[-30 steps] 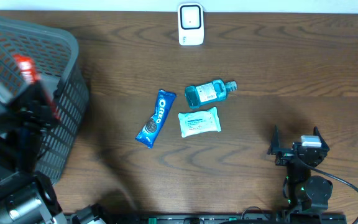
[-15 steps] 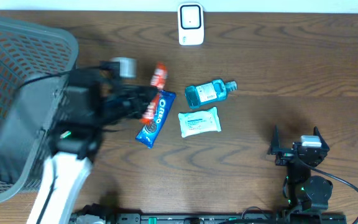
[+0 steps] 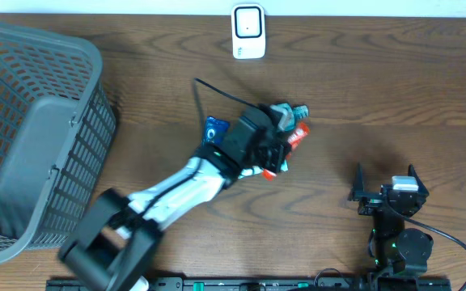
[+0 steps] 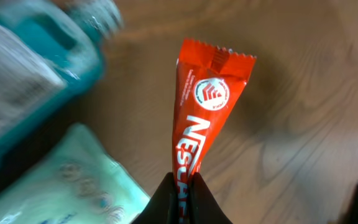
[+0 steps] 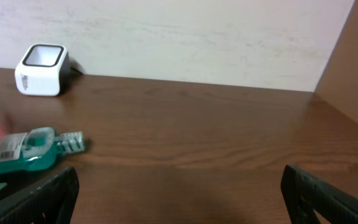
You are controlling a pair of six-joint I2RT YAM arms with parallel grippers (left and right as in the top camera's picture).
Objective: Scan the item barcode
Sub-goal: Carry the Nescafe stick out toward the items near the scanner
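Note:
A red Nescafe sachet (image 4: 207, 118) hangs pinched between the black jaws of my left gripper (image 4: 182, 190), which is shut on its middle. Seen from overhead, that gripper (image 3: 280, 152) hovers over the middle of the table with the sachet (image 3: 297, 135) sticking out to the right, above the wipes pack and the blue bottle (image 3: 298, 111). The white scanner (image 3: 248, 31) stands at the table's far edge, well apart from the sachet; it also shows in the right wrist view as the scanner (image 5: 41, 61). My right gripper (image 3: 387, 192) rests open and empty at the front right.
A grey mesh basket (image 3: 23, 145) fills the left side. A blue Oreo pack (image 3: 213, 127) lies partly under my left arm. The blue bottle (image 4: 30, 56) and the pale green wipes pack (image 4: 67, 180) lie just below the sachet.
My left arm has swung from the basket on the left across to the table's middle, carrying the red sachet over the Oreo pack, wipes and bottle. The right arm has not moved.

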